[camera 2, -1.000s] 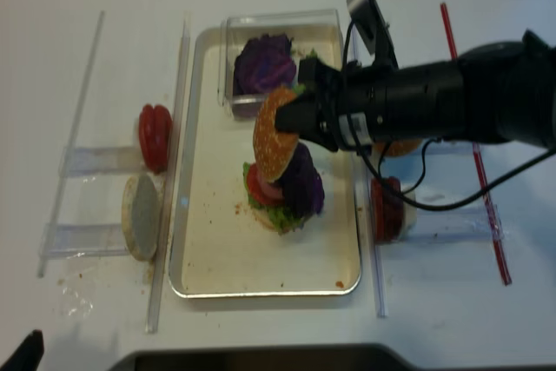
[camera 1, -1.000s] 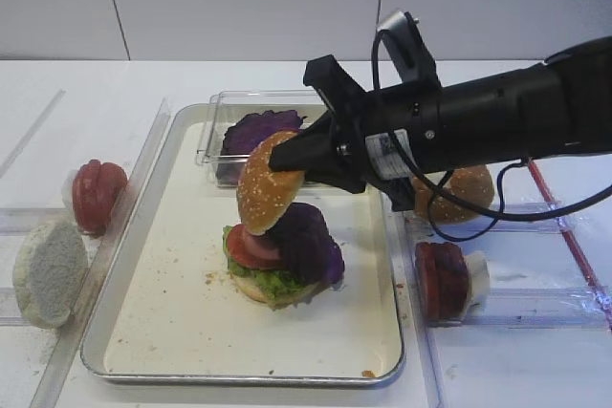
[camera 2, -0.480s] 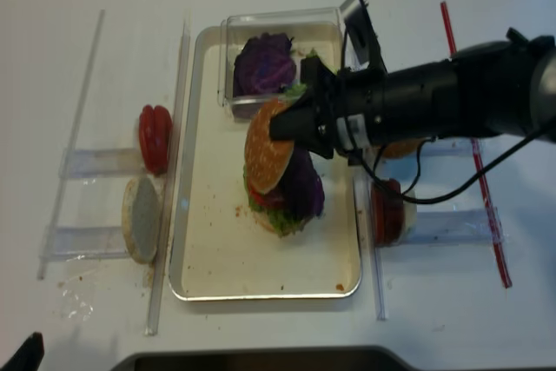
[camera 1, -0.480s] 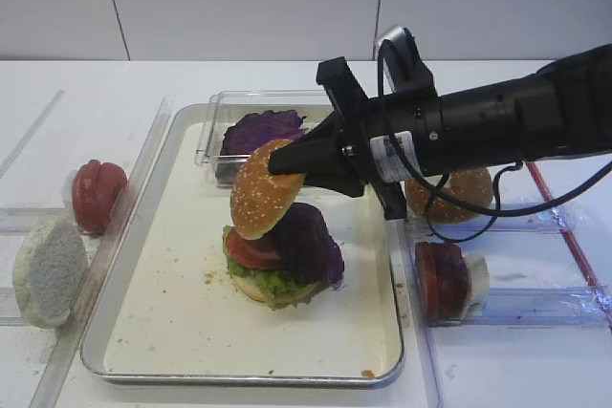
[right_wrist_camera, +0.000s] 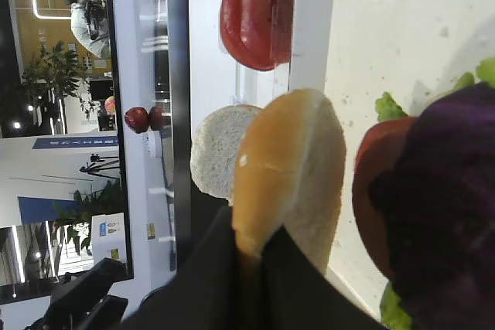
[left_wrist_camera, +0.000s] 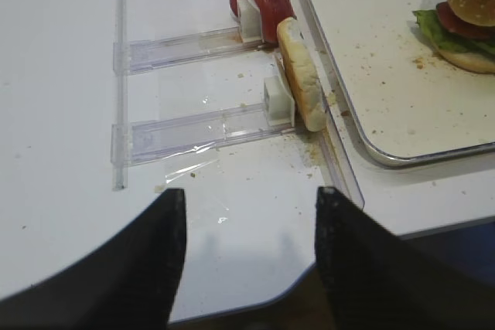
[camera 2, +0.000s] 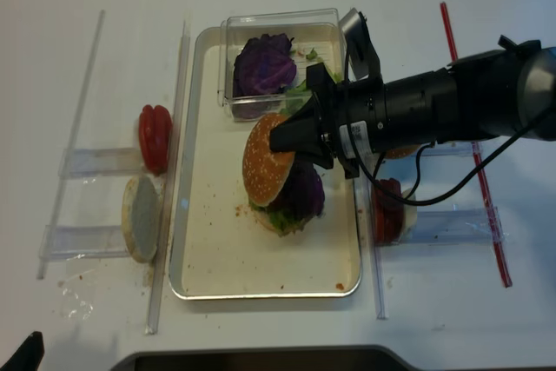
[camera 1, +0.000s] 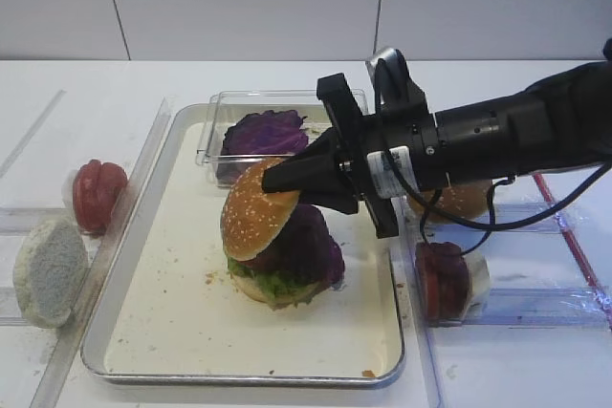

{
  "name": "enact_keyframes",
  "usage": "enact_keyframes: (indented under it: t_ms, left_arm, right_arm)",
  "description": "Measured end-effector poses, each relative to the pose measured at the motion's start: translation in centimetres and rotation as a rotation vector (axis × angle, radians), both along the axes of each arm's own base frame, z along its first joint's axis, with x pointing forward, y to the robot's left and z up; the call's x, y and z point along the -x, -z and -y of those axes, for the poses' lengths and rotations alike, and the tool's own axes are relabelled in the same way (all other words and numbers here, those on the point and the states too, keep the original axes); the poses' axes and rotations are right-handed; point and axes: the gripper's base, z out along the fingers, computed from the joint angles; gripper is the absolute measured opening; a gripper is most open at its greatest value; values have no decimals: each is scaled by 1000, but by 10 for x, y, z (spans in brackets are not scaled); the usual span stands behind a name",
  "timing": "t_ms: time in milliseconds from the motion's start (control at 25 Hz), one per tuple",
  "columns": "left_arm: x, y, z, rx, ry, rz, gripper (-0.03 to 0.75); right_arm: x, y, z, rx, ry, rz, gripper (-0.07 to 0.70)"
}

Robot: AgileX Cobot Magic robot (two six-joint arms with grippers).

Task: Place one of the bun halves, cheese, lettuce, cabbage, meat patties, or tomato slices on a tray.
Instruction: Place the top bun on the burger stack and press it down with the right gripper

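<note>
Far left on the white table [camera 1: 478, 379], standing on edge in clear plastic racks [left_wrist_camera: 193, 125]: a pale floury bun half [camera 1: 48, 269] and, just behind it, red tomato slices [camera 1: 98, 193]. In the left wrist view, left gripper [left_wrist_camera: 247, 256] hovering above the table edge near those racks, dark fingers [left_wrist_camera: 158, 256] spread well apart, grasping nothing. Next, the shiny metal tray [camera 1: 143, 327] with cream floor, carrying a stack of bottom bun, crinkly lettuce [camera 1: 277, 284], a tomato slice and purple cabbage [camera 1: 311, 241]. At the tray's far end, a small clear plastic box [camera 1: 212, 136] with more purple cabbage. Tilted against the stack's left side, the sesame bun top [camera 1: 253, 212], pinched at its upper edge by the right gripper [camera 1: 282, 179], clenched tight on the bun. Right of the tray, another sesame bun [camera 1: 464, 200] behind the black arm, and red slices [camera 1: 442, 279] in a rack.
</note>
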Motion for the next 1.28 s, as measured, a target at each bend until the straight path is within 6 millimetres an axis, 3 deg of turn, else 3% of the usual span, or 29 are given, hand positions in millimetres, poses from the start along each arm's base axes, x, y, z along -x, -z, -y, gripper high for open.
enact_keyframes:
  t_ms: [680, 1280]
  left_arm:
    - [0, 0, 0, 0, 0, 0, 358]
    - [0, 0, 0, 0, 0, 0, 358]
  right_arm:
    - [-3, 5, 9, 59, 11, -25, 74]
    - [-4, 8, 10, 86, 30, -24, 206]
